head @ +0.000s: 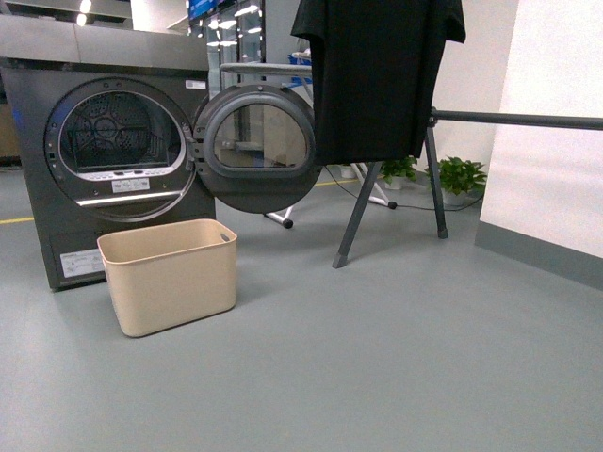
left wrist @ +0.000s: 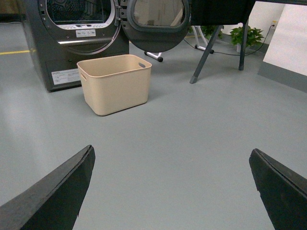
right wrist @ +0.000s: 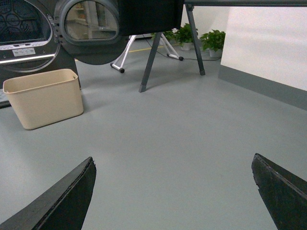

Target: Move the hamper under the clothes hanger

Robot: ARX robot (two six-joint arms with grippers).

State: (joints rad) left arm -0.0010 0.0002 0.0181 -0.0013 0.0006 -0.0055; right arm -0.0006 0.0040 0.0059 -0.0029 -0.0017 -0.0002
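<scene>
The job is looking barely begun. The hamper (head: 170,275) is sitting on the floor at the lower left of the front view, just before the dark machine (head: 42,217) with its round door (head: 254,146) hanging open. It is standing well apart from the clothes hanger (head: 528,120), whose bar is running off the right of the frame. All of the moving is waiting to be done.

The left gripper (left wrist: 171,152) and the right gripper (right wrist: 172,160) are both hanging with fingers spread wide, holding nothing.

Counting:
- one hamper
- one hanger rack
- one black shirt (head: 377,75) draping over it
- one machine
- two potted plants (head: 462,175) by the far wall
</scene>
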